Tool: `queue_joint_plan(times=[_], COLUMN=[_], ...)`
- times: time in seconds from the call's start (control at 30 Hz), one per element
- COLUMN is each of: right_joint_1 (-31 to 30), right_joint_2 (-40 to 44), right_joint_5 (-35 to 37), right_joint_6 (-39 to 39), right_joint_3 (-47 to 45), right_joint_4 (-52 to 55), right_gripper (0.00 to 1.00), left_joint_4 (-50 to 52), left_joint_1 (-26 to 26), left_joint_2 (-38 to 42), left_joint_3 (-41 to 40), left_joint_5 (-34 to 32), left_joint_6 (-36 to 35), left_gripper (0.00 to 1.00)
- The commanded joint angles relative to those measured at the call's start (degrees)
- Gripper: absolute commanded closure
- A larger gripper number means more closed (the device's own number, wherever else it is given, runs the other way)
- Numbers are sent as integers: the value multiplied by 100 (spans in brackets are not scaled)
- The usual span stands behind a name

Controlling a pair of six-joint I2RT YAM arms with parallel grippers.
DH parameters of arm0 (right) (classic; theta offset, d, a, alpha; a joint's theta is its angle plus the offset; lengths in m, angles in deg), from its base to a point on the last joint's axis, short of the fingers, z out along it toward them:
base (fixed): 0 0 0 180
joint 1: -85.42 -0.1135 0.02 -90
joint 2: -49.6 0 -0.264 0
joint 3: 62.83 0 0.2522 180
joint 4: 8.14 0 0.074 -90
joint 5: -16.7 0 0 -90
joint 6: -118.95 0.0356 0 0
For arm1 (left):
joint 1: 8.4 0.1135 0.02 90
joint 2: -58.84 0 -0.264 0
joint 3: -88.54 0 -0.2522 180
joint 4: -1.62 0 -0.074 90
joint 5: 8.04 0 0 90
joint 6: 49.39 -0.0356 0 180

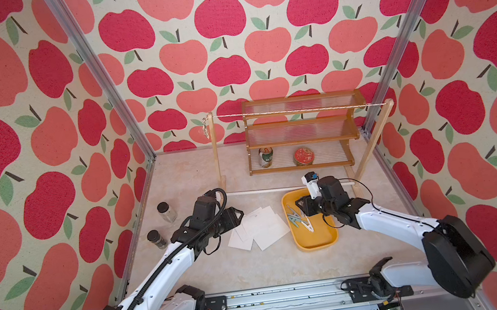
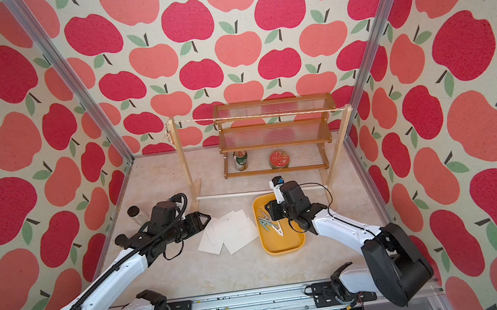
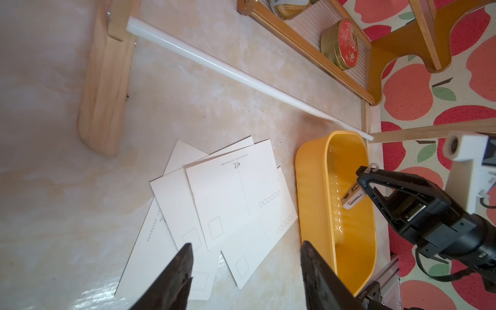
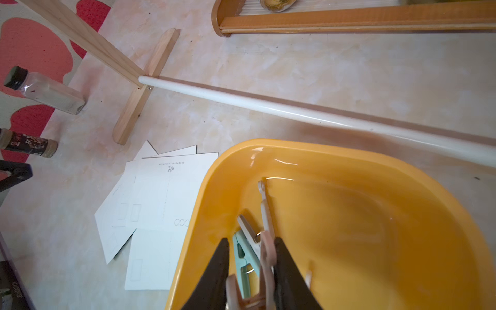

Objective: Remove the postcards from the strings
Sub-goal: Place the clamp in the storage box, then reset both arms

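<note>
Postcards (image 1: pixel 258 229), 4 of them, lie overlapping on the tabletop (image 1: pixel 256 275), just beside the yellow tray (image 4: pixel 349 153) and well apart from the string (image 1: pixel 293 111) stretched between wooden posts (image 1: pixel 214 147). The left gripper (image 3: pixel 247 244) hovers over them, jaws spread. The right gripper (image 4: pixel 251 240) is inside the tray, jaws pinching a pink clothespin (image 4: pixel 267 249).

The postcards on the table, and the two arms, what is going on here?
The string is bare: all four postcards lie in a loose pile on the table. The left gripper hovers open over them, holding nothing. The right gripper is over the yellow tray of clothespins with a pink clothespin between its jaws; gripped or loose, I cannot tell.
</note>
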Motion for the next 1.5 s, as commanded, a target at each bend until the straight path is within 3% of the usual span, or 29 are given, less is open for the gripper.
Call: queue_joint_plan(times=[0.0, 0.07, 0.17, 0.27, 0.4, 0.47, 0.53, 0.6, 0.63, 0.67, 0.9, 1.03, 1.17, 1.27, 1.37, 1.47], right_joint_1=[20, 19, 18, 23, 37, 45, 46, 56, 54, 60, 78, 261, 911, 1387, 1739, 2127], right_joint_2=[-220, -276, -185, 105, 626, 891, 1153, 1429, 1544, 1666, 2289, 2725, 3021, 3040, 2805, 2351], right_joint_5=[85, 125, 257, 422, 626, 705, 814, 972, 1036, 1120, 2124, 2792, 3018, 3266, 3986, 4062], right_joint_6=[111, 98, 46, -76, -269, -365, -449, -560, -608, -675, -1070, -1370, -1614, -1911, -2241, -2372], right_joint_3=[-8, 29, 100, 136, 180, 207, 246, 260, 260, 252, 191, -222, -860, -1358, -1566, -1591], right_joint_4=[-425, -396, -176, 140, 656, 923, 1183, 1416, 1495, 1578, 1858, 1322, 383, -539, -1001, -1179], right_gripper=[69, 64, 44, 28, 14, 1, 1, 1, 1, 1, 1, 1, 1, 1, 1, 1], left_joint_4=[-263, -268, -302, -292, -213, -156, -116, -127, -139, -165, 16, 191, -198, -236, -282, -614], left_joint_1=[-69, -74, -100, -93, -84, -75, -78, -71, -60, -47, 66, 335, 562, 1032, 1442, 1686], left_joint_2=[-88, -118, -106, -82, -96, -115, -138, -161, -178, -198, -592, -737, -639, -695, -790, -854], left_joint_3=[174, 191, 192, 234, 387, 482, 572, 654, 694, 733, 1231, 1422, 1131, 1000, 868, 651], left_joint_5=[50, 46, -15, -114, -270, -370, -487, -634, -697, -739, -1425, -1889, -2616, -2865, -2907, -3220], left_joint_6=[-143, -152, -159, -217, -367, -476, -576, -683, -717, -777, -1234, -1437, -1965, -2055, -2172, -2297], left_gripper=[38, 38, 38, 37, 37, 36, 33, 24, 8, 0, 1, 1, 1, 1, 1, 1])
